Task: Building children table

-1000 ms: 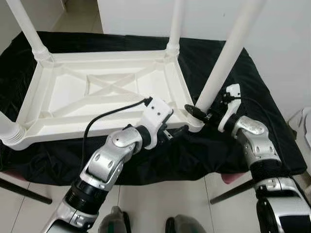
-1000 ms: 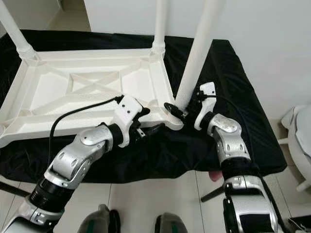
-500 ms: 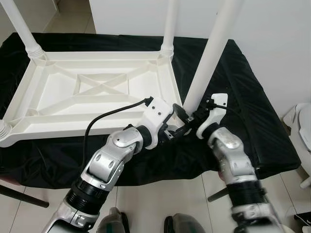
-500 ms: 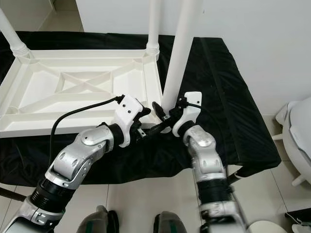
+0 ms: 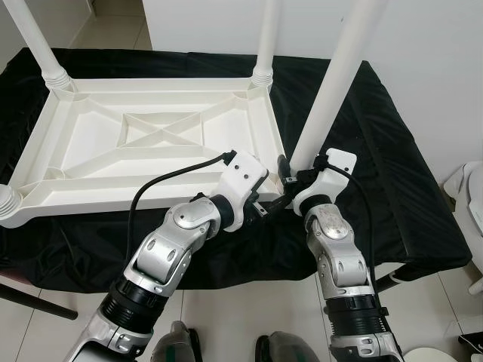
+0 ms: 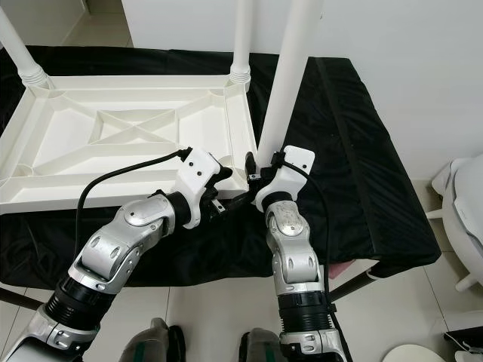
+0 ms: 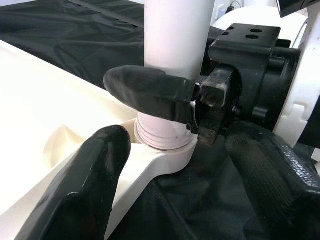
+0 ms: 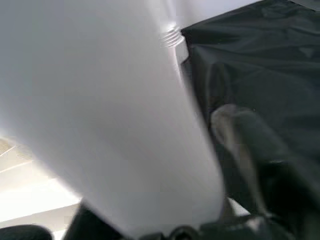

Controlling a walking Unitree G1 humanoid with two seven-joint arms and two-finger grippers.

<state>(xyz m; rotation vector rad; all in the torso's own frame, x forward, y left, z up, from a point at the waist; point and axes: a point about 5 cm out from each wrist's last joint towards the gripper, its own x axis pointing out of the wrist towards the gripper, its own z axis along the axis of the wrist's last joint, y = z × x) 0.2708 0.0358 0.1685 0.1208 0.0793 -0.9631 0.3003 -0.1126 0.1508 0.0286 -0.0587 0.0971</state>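
A white plastic table (image 5: 113,197) lies upside down on a black cloth. At its near right corner a white leg (image 5: 332,83) rises from the round socket (image 7: 165,150), leaning slightly right. My right gripper (image 5: 290,178) is shut on this leg just above the socket; one of its fingers (image 7: 150,92) wraps across the leg's base. My left gripper (image 7: 177,137) is open at the same corner. Its fingers (image 7: 85,185) stand on either side of the socket without clasping it. In the right wrist view the leg (image 8: 100,100) is blurred and very close.
Other legs stand in the far corners (image 5: 264,38) (image 5: 34,38) and at the near left corner (image 5: 9,205). The black cloth (image 5: 392,151) drapes over the support's front edge. A white object (image 5: 472,188) sits on the tiled floor at the right.
My right arm has swung in from the right to below the corner, keeping hold of the leg, which now stands more upright. The left gripper has stayed at the corner.
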